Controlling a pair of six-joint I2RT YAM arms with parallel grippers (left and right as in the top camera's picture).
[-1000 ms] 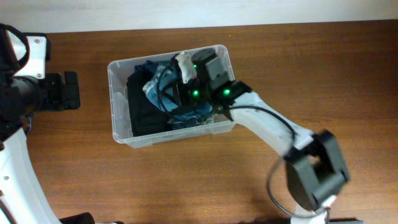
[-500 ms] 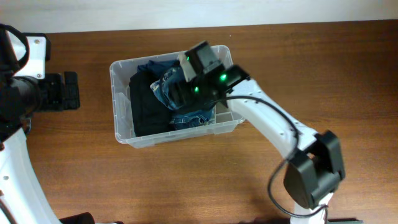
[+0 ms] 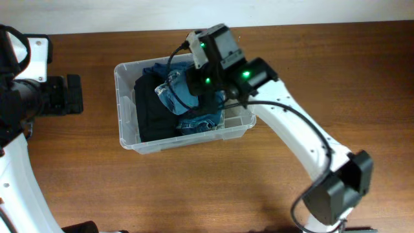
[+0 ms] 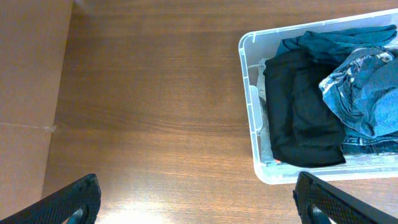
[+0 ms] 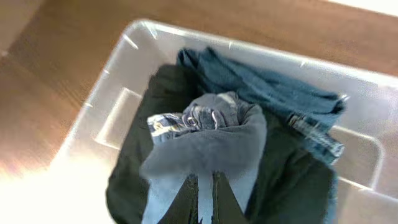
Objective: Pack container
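The right claw (image 5: 204, 186) has swung toward the far edge of the brown wooden table (image 3: 194, 188), rising above the crumpled blue denim clothes (image 3: 176, 96). It is pinched tight. They lie in the big clear plastic storage bin (image 3: 118, 103), which sits near the far edge, so I think the packing isn't finished. The left claw (image 4: 202, 202) gapes wide and empty.

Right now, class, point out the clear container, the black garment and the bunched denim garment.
container (image 4: 250, 106): left wrist view, on its left rim.
black garment (image 4: 298, 118): left wrist view, on the middle of the folded fabric.
denim garment (image 4: 364, 93): left wrist view, on the pale bunched top of the cloth.
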